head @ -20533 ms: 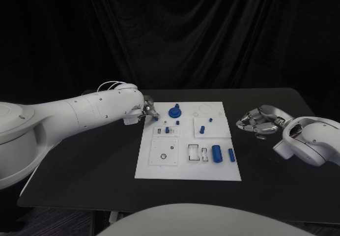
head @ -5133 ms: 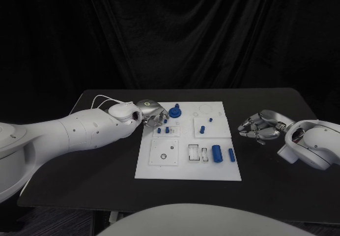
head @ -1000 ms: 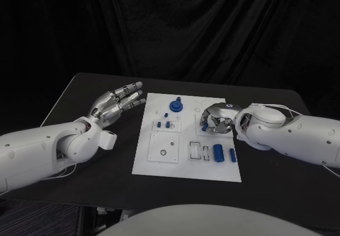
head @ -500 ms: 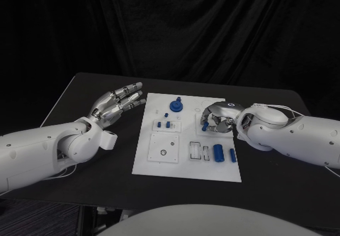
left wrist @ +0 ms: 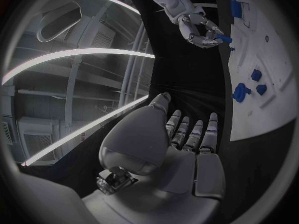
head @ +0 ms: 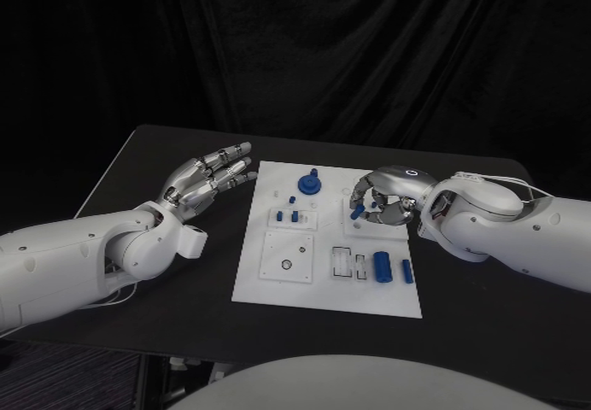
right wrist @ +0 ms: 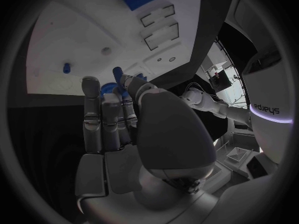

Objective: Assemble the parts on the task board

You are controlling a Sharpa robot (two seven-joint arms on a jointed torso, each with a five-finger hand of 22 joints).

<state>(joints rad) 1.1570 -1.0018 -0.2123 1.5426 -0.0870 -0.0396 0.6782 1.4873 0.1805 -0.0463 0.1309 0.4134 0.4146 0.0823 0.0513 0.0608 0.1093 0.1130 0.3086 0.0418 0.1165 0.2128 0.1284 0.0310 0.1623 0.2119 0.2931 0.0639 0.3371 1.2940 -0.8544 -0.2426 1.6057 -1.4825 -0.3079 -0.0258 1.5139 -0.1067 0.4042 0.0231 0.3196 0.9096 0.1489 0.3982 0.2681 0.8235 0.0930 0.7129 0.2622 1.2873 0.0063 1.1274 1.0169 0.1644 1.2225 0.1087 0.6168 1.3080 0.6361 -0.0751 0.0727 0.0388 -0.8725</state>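
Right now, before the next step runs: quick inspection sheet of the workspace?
Surface: black table, dark all over.
Job's things: white task board at mid-table; blue parts on it, among them a knob-shaped part near its far edge and two cylinders lying nearer the robot.
Clutter: nothing seen.
Hands: left hand beside the board, palm sideways, fingers spread, holding nothing; right hand over the board, fingers curled round a blue peg; firm grip cannot be confirmed.
Cables: thin white cable at the right wrist.
Surroundings: black curtain behind the table.
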